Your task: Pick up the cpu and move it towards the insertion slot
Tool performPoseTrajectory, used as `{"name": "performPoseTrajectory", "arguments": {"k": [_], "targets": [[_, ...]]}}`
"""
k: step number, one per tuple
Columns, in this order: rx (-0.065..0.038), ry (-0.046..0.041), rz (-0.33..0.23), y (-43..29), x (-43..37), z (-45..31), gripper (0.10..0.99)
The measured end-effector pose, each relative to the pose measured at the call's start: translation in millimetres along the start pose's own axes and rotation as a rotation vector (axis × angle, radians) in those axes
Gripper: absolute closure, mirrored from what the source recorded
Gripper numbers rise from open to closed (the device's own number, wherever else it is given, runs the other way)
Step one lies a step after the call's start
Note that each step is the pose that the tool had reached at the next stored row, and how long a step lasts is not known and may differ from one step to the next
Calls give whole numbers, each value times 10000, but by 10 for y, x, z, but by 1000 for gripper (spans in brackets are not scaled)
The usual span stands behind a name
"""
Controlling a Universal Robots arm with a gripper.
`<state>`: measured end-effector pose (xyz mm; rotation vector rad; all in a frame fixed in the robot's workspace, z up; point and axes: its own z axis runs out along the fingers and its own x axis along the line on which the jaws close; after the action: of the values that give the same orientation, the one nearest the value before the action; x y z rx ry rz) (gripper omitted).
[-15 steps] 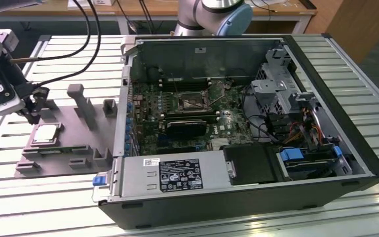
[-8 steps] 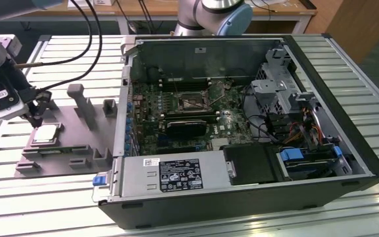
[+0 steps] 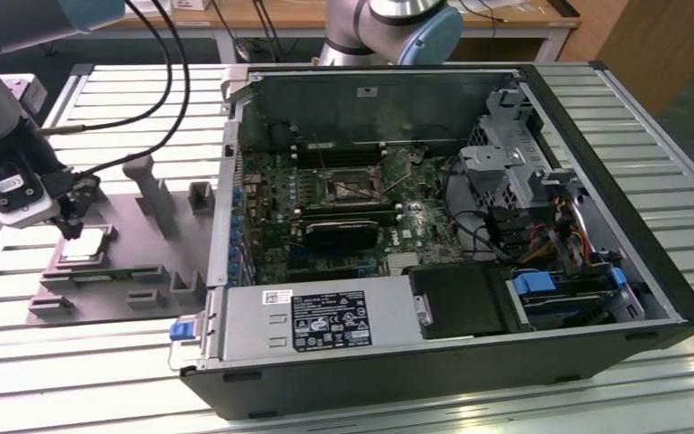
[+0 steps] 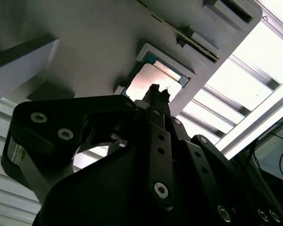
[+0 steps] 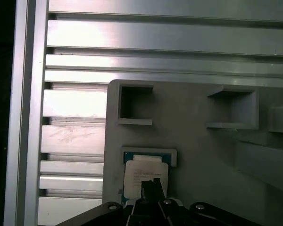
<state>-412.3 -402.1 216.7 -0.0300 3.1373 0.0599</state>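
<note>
The cpu [image 3: 86, 246] lies right under the pincer [image 3: 72, 226]. It sits flat in a small square pocket of a grey plate [image 3: 130, 271]. The plate rests on the metal counter [image 3: 33, 298], which is made of long strips. In the exterior view this spot is far over on the exterior view's left. The insertion slot [image 3: 350, 185] is well apart from it, inside the open computer box [image 3: 444, 380], on the green board.

The cpu is a small flat square. Its top is shiny silver-grey, with a thin blue-green edge along one side. In both wrist views the pocket has a pale raised rim around the chip [image 4: 151, 77] [image 5: 144, 170].

The pincer is black and thin at the end. In both wrist views its tips [image 4: 158, 93] [image 5: 151, 185] stand very close together, with almost no gap. They point down at the middle of the chip's top. They do not reach around its sides, so the pincer holds nothing. I cannot tell if the tips touch the chip or hang just above it.
</note>
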Motion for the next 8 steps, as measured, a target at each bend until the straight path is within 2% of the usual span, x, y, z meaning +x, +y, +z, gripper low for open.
{"name": "performPoseTrajectory", "arguments": {"k": [8], "targets": [[1, -9, 224, -4, 0, 100, 980]]}}
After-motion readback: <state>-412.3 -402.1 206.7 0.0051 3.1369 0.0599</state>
